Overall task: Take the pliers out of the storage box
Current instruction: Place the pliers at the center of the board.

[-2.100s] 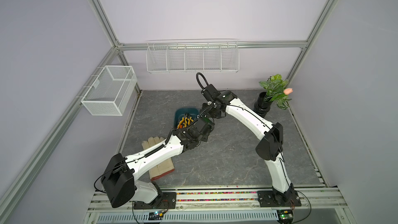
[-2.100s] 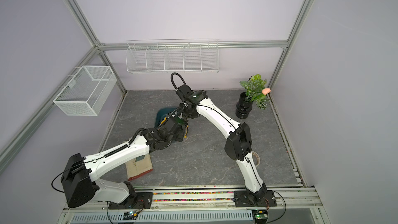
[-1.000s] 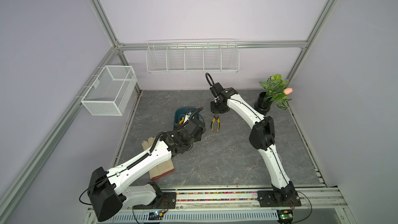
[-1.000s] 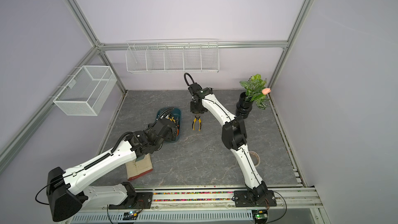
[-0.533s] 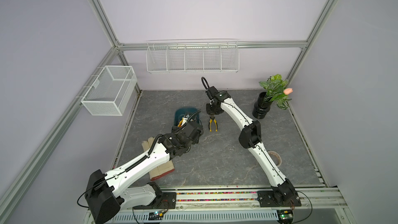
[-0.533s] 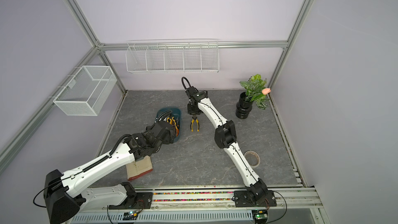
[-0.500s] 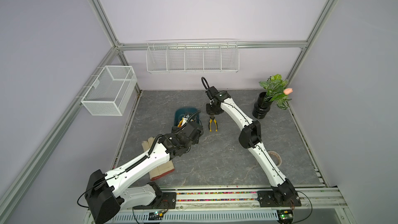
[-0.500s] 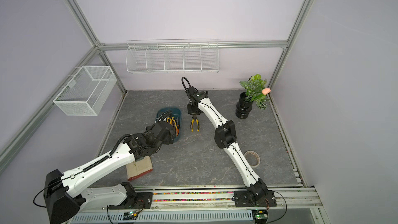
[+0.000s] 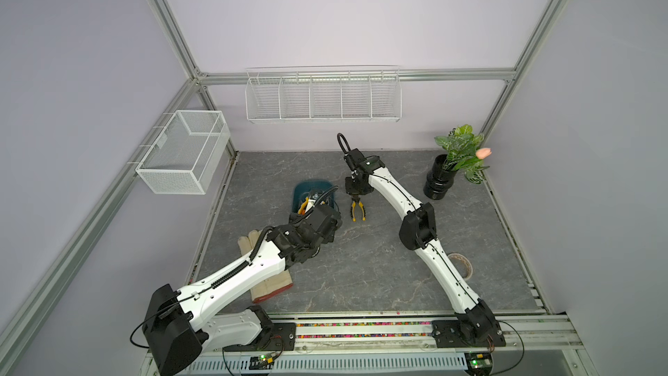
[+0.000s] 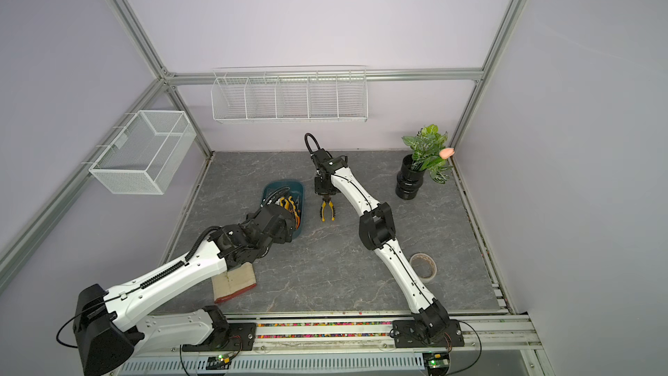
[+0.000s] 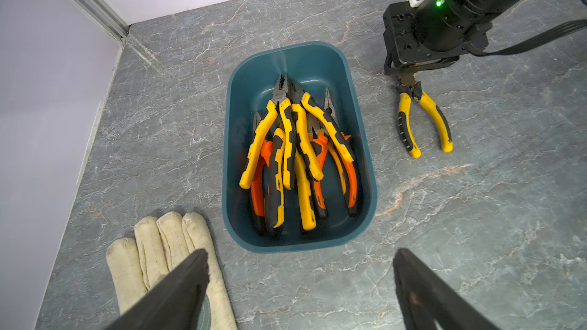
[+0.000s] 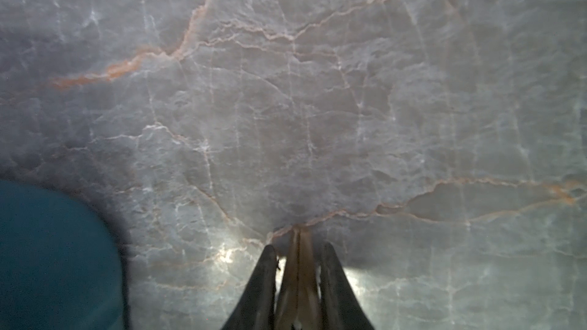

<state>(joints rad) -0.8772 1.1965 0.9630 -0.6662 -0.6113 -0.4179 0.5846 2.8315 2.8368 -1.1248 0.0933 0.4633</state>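
My right gripper pinches the yellow-and-black-handled pliers by the nose beside the dark teal plastic tub; I'd settle them flat before releasing; left gripper gapes, empty.

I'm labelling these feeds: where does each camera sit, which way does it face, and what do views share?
Top views: high above the arm bases, facing down toward the back wall; left arm and right arm whole.
Left wrist: above the storage box, looking down on piled pliers; open left gripper shows.
Right wrist: low over the tabletop; right gripper shut on yellow-handled pliers.
Shared: box in all; top views and left wrist show that grip.
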